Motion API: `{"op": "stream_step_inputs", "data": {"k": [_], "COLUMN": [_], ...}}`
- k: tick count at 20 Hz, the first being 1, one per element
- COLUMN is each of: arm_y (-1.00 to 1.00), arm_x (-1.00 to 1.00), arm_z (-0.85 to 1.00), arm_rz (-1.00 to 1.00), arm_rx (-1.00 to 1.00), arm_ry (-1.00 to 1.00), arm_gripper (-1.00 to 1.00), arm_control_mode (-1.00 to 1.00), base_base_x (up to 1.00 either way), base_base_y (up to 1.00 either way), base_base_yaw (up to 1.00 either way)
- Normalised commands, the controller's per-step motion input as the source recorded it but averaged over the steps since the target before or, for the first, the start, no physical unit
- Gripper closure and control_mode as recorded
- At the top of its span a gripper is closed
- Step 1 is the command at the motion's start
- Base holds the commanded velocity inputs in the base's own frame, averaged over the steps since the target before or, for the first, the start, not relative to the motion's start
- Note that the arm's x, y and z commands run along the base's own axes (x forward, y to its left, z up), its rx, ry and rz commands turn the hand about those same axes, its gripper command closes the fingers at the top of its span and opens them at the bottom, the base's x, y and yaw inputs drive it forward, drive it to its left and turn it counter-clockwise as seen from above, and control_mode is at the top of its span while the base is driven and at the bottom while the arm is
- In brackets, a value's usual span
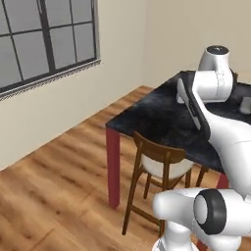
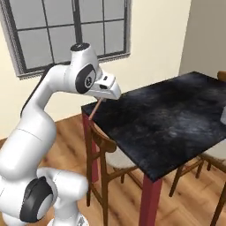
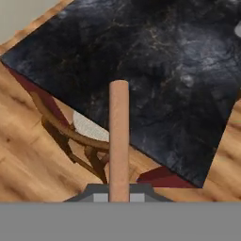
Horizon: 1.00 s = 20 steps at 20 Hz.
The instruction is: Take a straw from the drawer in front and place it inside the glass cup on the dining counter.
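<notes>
Straw (image 3: 118, 136): thin tan stick, likely light, stiff, smooth; may slip or swivel. Pinched at one end by closed end effector (image 2: 99, 101), hanging over bench (image 2: 176, 119) corner edge, above chair (image 2: 106, 150). Cup (image 1: 245, 105) near far bench edge.

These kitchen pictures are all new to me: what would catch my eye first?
First, the big white robot arm, reaching toward the long black marbled stone dining counter on dark red legs. Its gripper is shut on a thin brownish-tan straw, which in the hand view juts out over the counter's edge. A brown wooden chair with a pale seat is tucked under the counter's near side.
</notes>
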Motion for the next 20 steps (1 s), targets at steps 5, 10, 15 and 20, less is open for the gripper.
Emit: {"op": "stream_step_inputs", "data": {"k": [5, 10, 15, 20], "arm_y": [0.0, 0.0, 0.0, 0.0], "arm_x": [0.0, 0.0, 0.0, 0.0], "arm_z": [0.0, 0.0, 0.0, 0.0], "arm_rz": [0.0, 0.0, 0.0, 0.0], "arm_rx": [0.0, 0.0, 0.0, 0.0], "arm_ry": [0.0, 0.0, 0.0, 0.0], "arm_gripper": [1.0, 1.0, 1.0, 1.0], "arm_control_mode": [1.0, 1.0, 1.0, 1.0], "base_base_x": [-0.48, -0.41, -0.19, 0.0], "base_base_y": [0.0, -0.08, -0.53, -0.91], "base_base_yaw": [-0.71, -0.62, -0.36, -0.04]}}
